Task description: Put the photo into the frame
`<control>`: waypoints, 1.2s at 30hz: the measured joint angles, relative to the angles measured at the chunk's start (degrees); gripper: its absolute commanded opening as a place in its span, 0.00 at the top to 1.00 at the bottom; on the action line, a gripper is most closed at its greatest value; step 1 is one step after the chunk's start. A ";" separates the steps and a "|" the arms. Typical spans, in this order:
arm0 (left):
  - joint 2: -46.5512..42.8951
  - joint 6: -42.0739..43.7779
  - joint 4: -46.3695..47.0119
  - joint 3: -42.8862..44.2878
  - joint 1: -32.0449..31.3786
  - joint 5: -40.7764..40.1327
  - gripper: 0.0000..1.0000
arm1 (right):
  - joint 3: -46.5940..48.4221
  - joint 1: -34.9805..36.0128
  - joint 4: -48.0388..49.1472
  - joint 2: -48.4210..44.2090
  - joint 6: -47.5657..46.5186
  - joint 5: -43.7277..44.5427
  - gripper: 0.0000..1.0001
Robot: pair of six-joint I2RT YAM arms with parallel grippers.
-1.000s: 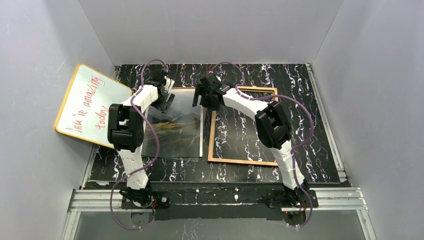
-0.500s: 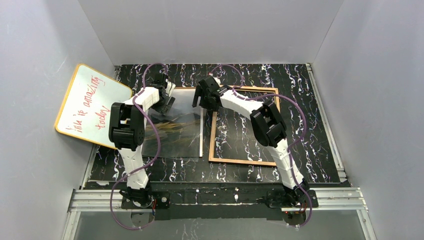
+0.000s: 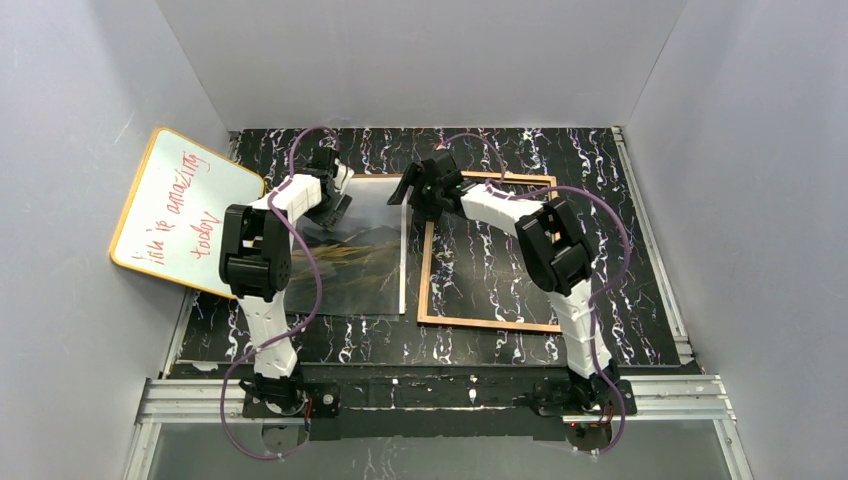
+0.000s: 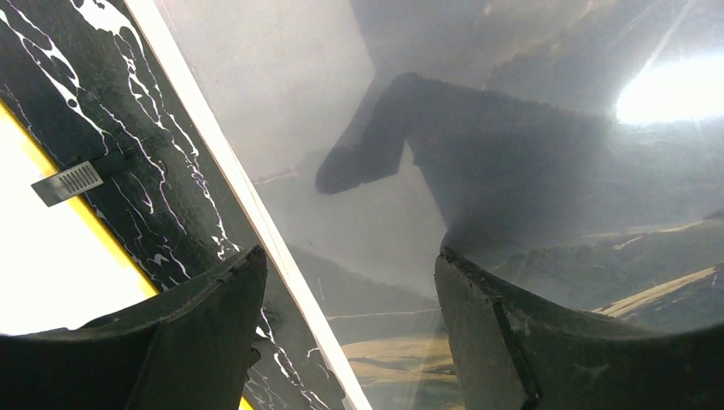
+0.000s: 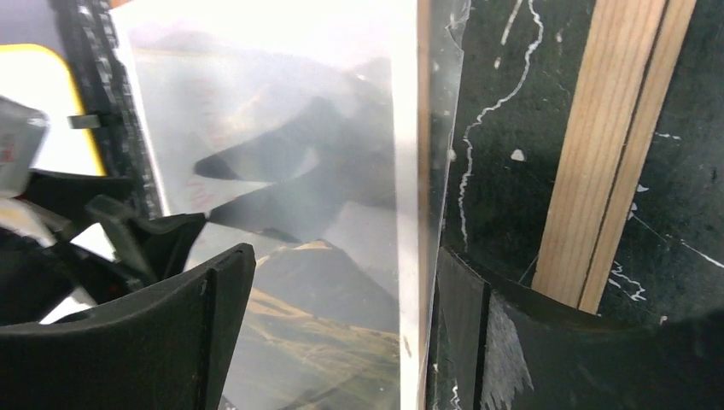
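The photo point(image 3: 350, 265), a mountain landscape with a white border, lies flat left of centre under a clear plastic sheet point(image 3: 372, 200). The frame point(image 3: 487, 322), tan side up, lies to its right. My left gripper point(image 3: 336, 205) is open at the photo's far-left edge; in the left wrist view point(image 4: 350, 307) its jaws straddle the white border point(image 4: 256, 205). My right gripper point(image 3: 412, 192) is open over the photo's far-right edge; in the right wrist view point(image 5: 337, 316) its jaws straddle the photo's point(image 5: 316, 290) right border, with the frame's wooden bar point(image 5: 610, 162) beside it.
A yellow-edged whiteboard point(image 3: 180, 210) with red writing leans against the left wall, close to the left arm. The table is black marble-patterned point(image 3: 620, 250). Grey walls close in on three sides.
My right gripper has shifted a little to the right, toward the frame's far-left corner. My left gripper has moved slightly down toward the photo.
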 measured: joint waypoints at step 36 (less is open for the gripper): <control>0.04 1.16 -6.73 5.64 -0.37 2.67 0.02 | -2.27 -1.75 7.96 -2.73 -0.44 -15.21 0.99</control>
